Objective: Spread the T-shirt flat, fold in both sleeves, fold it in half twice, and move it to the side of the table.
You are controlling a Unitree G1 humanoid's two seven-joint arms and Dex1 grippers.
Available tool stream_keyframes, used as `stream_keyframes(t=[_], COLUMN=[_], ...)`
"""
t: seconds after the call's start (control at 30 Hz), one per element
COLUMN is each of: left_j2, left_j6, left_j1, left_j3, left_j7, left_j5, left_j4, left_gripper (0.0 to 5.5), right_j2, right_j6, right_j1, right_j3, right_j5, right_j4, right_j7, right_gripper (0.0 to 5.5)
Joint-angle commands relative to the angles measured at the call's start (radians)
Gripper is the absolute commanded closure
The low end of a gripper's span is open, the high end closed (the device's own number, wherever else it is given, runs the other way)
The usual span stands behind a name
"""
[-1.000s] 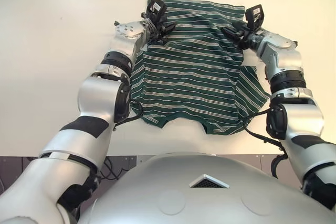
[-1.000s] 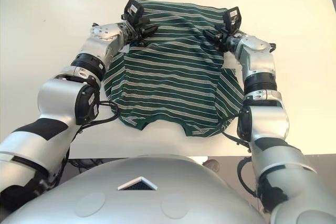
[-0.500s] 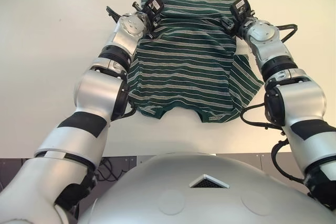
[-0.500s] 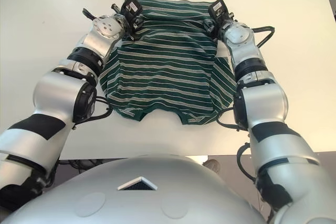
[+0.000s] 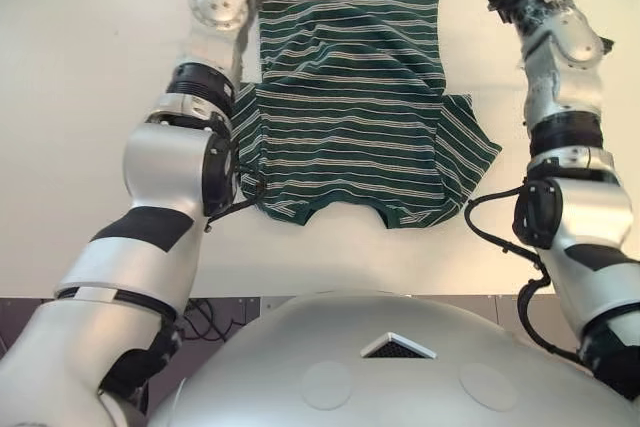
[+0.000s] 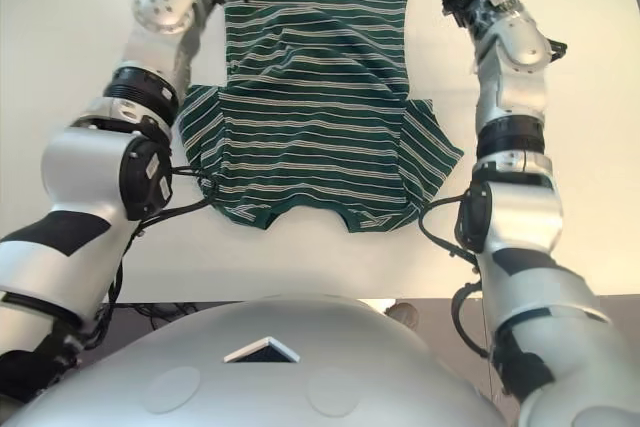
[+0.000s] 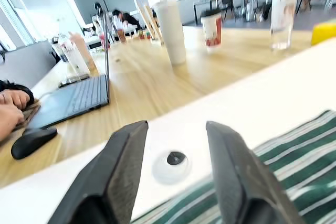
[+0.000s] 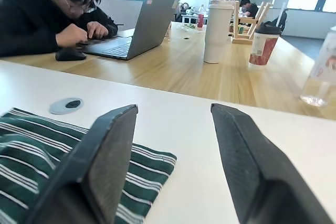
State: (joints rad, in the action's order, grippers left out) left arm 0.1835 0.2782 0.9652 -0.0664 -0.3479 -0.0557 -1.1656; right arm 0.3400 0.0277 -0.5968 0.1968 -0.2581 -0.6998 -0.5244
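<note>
Wooden desk [image 8: 178, 72] behind, and it's cluttered!
I spot a round grey grommet [image 8: 66, 105] nearest me; on the wood stand an open laptop [image 8: 142, 24], tall white tumbler [image 8: 218, 32] and paper cup [image 8: 261, 50], black mouse [image 8: 71, 54] alongside.

An open office: laptop [image 8: 137, 24] and cups [image 8: 219, 32] on wooden desks [image 8: 199, 77]
</note>
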Motion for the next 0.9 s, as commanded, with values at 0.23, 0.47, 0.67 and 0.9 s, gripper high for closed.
stream_keyframes(t=[0.23, 0.47, 0.67, 0.9], left_j2=[0.238, 0.029, 0.108, 0.148], left_j6=[-0.745, -0.786, -0.960, -0.984], left_j1=[-1.071, -1.490, -1.580, -1.492], left_j3=[-0.469, -0.515, -0.535, -0.447], left_j7=[-0.157, 0.048, 0.051, 0.066], left_j5=[0.647, 0.835, 1.050, 1.017], left_j4=[1.462, 1.770, 1.750, 1.702], left_gripper=[3.51, 3.51, 3.51, 3.51], right_j2=[-0.116, -0.214, -0.217, -0.177], right_j6=[-0.577, -0.578, -0.573, -0.570], right_j1=[1.313, 1.626, 1.600, 1.470], right_j3=[0.343, 0.215, 0.150, 0.128], right_j5=[-0.607, -0.810, -0.964, -0.954], right_j4=[1.522, 1.575, 1.577, 1.503], right_j7=[0.311, 0.437, 0.590, 0.729], right_gripper=[2.93, 2.93, 2.93, 2.93])
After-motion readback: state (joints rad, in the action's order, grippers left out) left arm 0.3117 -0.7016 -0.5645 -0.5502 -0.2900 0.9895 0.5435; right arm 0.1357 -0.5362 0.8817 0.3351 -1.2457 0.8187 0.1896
